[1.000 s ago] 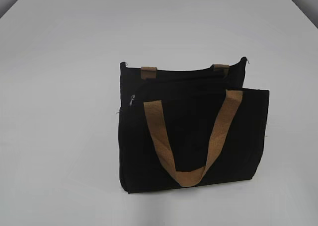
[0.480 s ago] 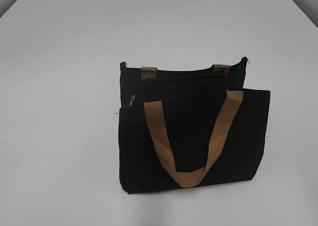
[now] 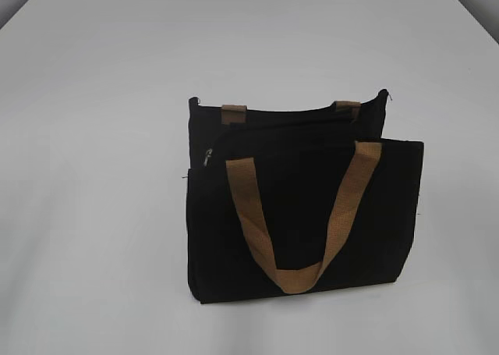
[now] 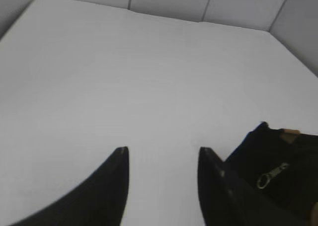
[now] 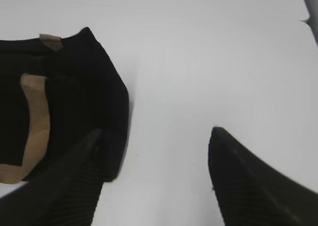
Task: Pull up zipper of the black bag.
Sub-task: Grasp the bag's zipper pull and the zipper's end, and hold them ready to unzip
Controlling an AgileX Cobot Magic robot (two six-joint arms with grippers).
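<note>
The bag (image 3: 304, 214) lies flat on the white table (image 3: 93, 136), a little right of the middle in the exterior view, its front pocket panel facing the camera; one tan handle (image 3: 300, 214) lies down the front in a long loop, and two short tan strap tabs (image 3: 234, 113) show at the top edge behind. The zipper pull (image 3: 207, 157), small and silver, sits at the left end of the top track, lying against the bag's upper left corner; the track runs rightward from it toward the far tab.

Neither arm appears in the exterior view. From the left wrist, the left gripper (image 4: 161, 154) hovers over bare table with its two dark fingers (image 4: 112, 186) spread apart and nothing between them; the bag's corner (image 4: 278, 161) lies just beyond the right-hand finger, and the zipper pull (image 4: 272, 175) shows there, close to that finger, though I cannot tell whether they touch. From the right wrist, the right gripper (image 5: 154, 131) is wide open too, empty; its left-hand finger (image 5: 59, 191) overlaps the bag's end (image 5: 84, 102) in the picture, while the other finger (image 5: 248, 181) is over plain table, apart from the bag.
</note>
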